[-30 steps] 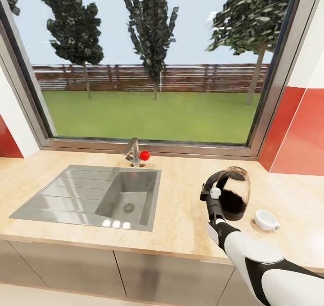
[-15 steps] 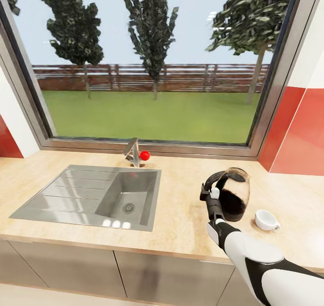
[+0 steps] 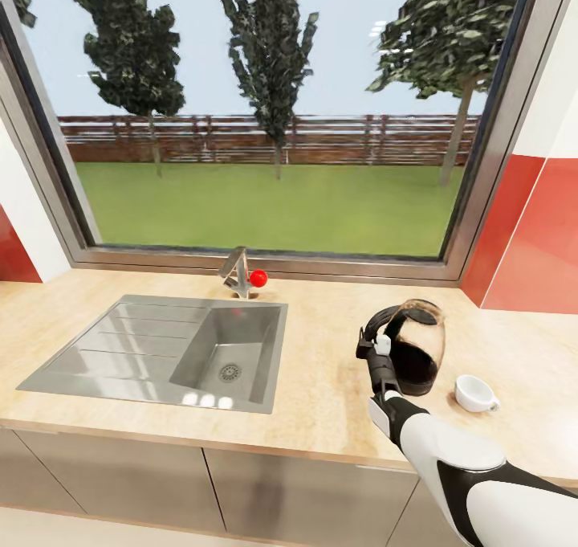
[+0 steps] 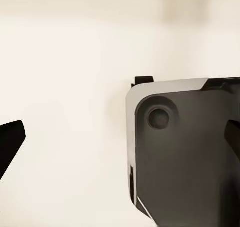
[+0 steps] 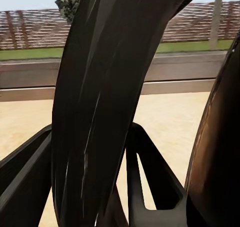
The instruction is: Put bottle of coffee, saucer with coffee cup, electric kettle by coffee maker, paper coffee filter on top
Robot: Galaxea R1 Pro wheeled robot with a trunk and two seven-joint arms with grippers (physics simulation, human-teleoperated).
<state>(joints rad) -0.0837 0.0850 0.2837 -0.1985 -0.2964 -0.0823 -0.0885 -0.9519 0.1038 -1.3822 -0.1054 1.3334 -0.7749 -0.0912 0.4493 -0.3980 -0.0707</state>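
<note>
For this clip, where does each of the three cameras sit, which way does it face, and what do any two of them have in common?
Head view: on the robot's head, looking forward and down over the countertop, sink and window; the right arm reaches to the electric kettle, beside a coffee cup.
Left wrist view: on the left arm, looking along the left gripper, its dark fingertips wide apart, at a pale surface and a grey box.
Right wrist view: on the right arm, close on the kettle handle held by the right gripper.
Shared: head and right wrist views both show kettle, countertop, window.
</note>
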